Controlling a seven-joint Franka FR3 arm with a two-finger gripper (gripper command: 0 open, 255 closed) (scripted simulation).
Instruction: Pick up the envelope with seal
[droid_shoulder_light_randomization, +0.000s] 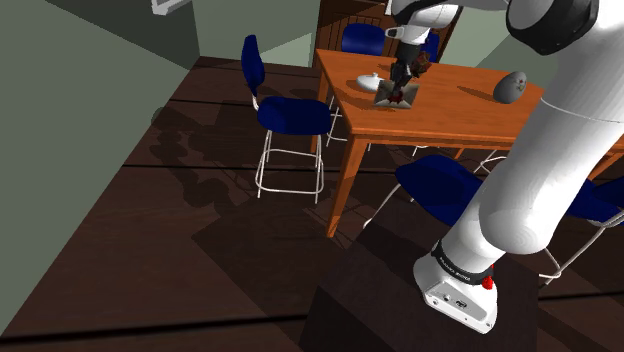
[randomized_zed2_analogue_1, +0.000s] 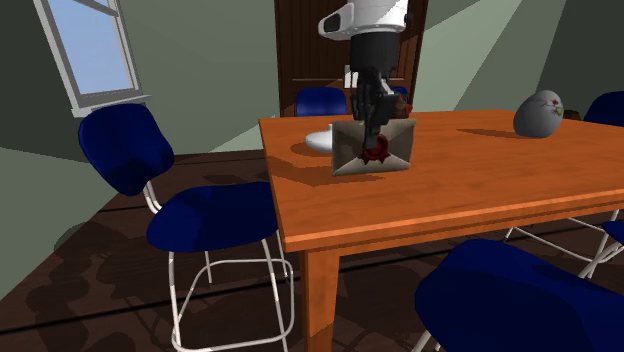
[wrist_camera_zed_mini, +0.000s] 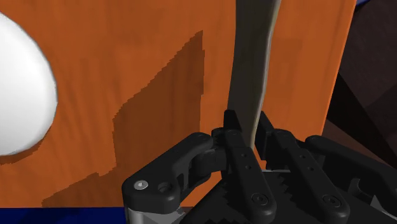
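Grey envelope (randomized_zed2_analogue_1: 398, 148) with a red seal (randomized_zed2_analogue_1: 376, 150) hangs upright near the second exterior view's centre, its top edge pinched in the pincer (randomized_zed2_analogue_1: 372, 118), seemingly to lift it off the table (randomized_zed2_analogue_1: 480, 205)

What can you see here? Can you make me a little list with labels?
gripper: shut on the envelope
envelope: grey with a red seal, upright, held by its top edge
table: orange wood
white dish: on the table, just behind the envelope
grey egg shape: on the table, apart from the envelope
chair: blue seat, white legs, beside the table
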